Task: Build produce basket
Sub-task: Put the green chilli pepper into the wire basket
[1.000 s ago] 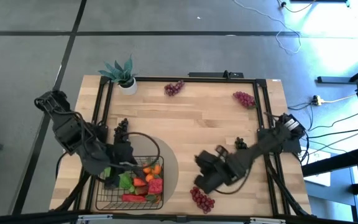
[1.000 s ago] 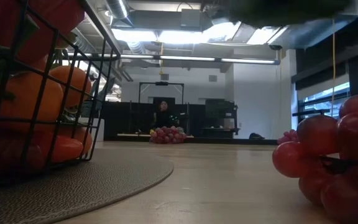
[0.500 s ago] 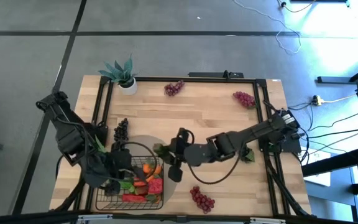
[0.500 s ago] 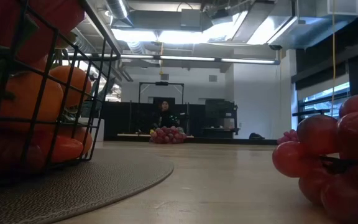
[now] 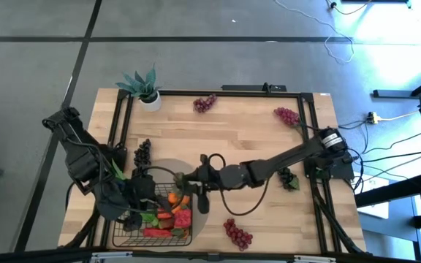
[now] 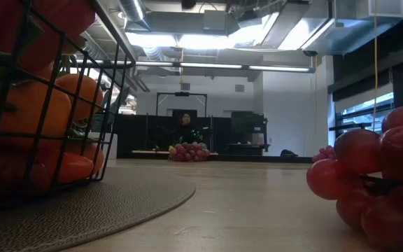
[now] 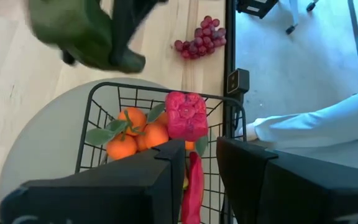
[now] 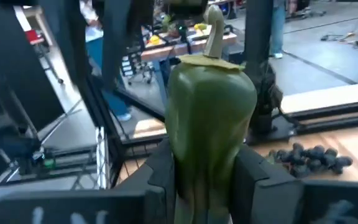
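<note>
While clamping a green pepper, right pincer above basket.

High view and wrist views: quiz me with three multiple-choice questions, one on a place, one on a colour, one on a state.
1. The basket stands: A on the grey mat; B on bare wood; C on the floor.
2. The pepper in the right hand is: A red; B green; C orange.
3. The right hand is: A open, empty; B shut on the pepper; C out of sight.
A: the mat shows round its base. B: the right wrist view shows green. B: the fingers press both its sides.
</note>
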Motion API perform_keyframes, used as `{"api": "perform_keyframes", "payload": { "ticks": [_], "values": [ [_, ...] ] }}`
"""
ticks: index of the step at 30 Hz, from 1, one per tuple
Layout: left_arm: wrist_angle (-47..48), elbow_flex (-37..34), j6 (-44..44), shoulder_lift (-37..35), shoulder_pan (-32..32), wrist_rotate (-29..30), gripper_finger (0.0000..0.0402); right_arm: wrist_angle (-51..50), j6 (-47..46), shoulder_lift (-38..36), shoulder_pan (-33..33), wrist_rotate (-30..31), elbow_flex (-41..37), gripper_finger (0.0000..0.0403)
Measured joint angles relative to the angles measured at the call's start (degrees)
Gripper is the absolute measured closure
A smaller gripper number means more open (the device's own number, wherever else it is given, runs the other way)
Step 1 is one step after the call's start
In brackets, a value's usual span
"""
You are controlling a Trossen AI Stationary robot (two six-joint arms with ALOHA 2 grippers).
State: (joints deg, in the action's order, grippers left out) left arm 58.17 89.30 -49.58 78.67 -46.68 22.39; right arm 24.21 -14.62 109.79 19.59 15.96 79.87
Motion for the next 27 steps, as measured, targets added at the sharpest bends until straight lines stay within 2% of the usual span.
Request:
{"api": "perform_keyframes", "payload": {
  "ticks": [10,27],
  "values": [
    [0.0,0.0,0.0,0.0,0.0,0.7,0.032,12.7,1.3,7.3,-0.7,-2.6,-2.2,0.0323],
    [0.0,0.0,-1.1,0.0,0.0,0.8,0.032,15.5,3.3,14.5,-0.7,-2.6,-2.1,0.0323]
  ]
}}
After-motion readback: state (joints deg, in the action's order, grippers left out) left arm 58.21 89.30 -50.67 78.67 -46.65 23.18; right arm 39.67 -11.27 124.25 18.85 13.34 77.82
